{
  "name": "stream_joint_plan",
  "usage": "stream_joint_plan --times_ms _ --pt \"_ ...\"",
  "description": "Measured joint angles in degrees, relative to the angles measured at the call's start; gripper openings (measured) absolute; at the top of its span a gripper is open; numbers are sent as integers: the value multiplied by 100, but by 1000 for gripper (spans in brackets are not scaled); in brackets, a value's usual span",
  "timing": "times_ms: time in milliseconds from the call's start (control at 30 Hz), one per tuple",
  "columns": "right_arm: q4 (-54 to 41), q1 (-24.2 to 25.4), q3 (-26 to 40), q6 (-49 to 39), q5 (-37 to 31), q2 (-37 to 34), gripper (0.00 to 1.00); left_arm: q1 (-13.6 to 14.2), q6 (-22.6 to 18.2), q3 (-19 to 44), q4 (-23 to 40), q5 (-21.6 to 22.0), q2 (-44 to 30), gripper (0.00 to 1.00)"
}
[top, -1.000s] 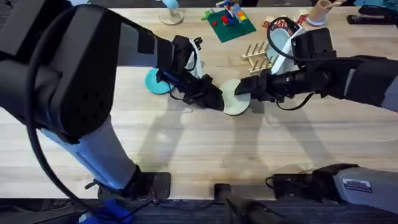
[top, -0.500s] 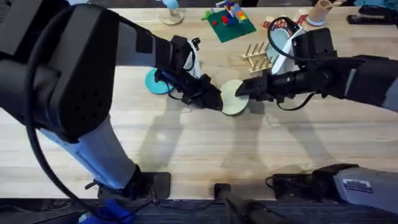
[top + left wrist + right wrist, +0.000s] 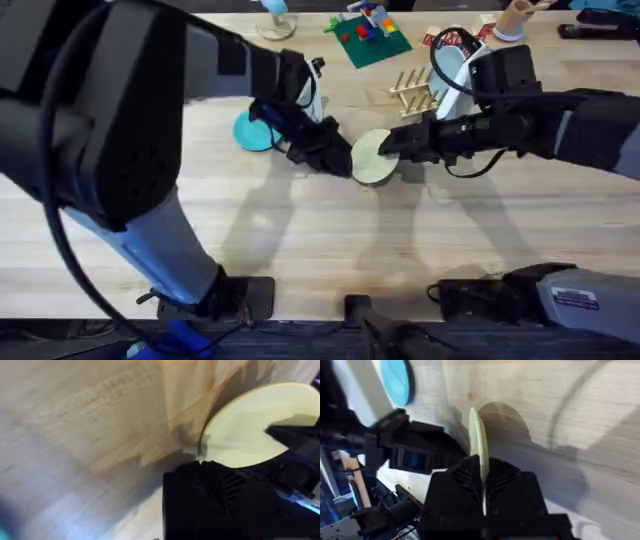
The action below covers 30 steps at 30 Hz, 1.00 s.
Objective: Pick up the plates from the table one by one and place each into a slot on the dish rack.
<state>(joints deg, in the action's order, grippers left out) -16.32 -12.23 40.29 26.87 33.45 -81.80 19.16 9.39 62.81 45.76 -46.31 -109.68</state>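
The pale yellow plate [image 3: 370, 160] is tilted up off the table [image 3: 320, 240] near its middle, with my right gripper [image 3: 397, 148] shut on its right rim. In the right wrist view the plate [image 3: 479, 447] stands edge-on, clamped between the gripper [image 3: 483, 491]. My left gripper [image 3: 338, 158] is right at the plate's left edge; in the left wrist view the plate [image 3: 240, 430] lies just beyond it. The teal plate [image 3: 250, 132] lies flat on the table behind the left gripper. The wooden dish rack [image 3: 412, 88] stands behind the right gripper.
A green building-block baseplate [image 3: 368, 38] with bricks lies at the back centre. A clear glass [image 3: 275, 22] stands to its left, and a white wire basket [image 3: 455, 55] is by the rack. The near half of the table is bare wood.
The yellow plate has tipped more upright and shifted slightly left in the right gripper. The left gripper has edged slightly left at the plate's left rim.
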Motion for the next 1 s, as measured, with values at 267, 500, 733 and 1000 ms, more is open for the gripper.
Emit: stream_joint_plan --times_ms 267,500,733,1000 --pt "22 -2 -1 104 11 0 31 -2 -23 935 615 832 871 39" --pt "76 -2 0 146 44 0 32 -2 -38 1507 1431 1717 1308 38" --pt "-46 -4 206 144 44 0 32 -2 -37 2065 2096 3208 1868 38" --pt "-44 -4 601 140 44 360 32 -2 -19 2271 2102 4273 2717 574"
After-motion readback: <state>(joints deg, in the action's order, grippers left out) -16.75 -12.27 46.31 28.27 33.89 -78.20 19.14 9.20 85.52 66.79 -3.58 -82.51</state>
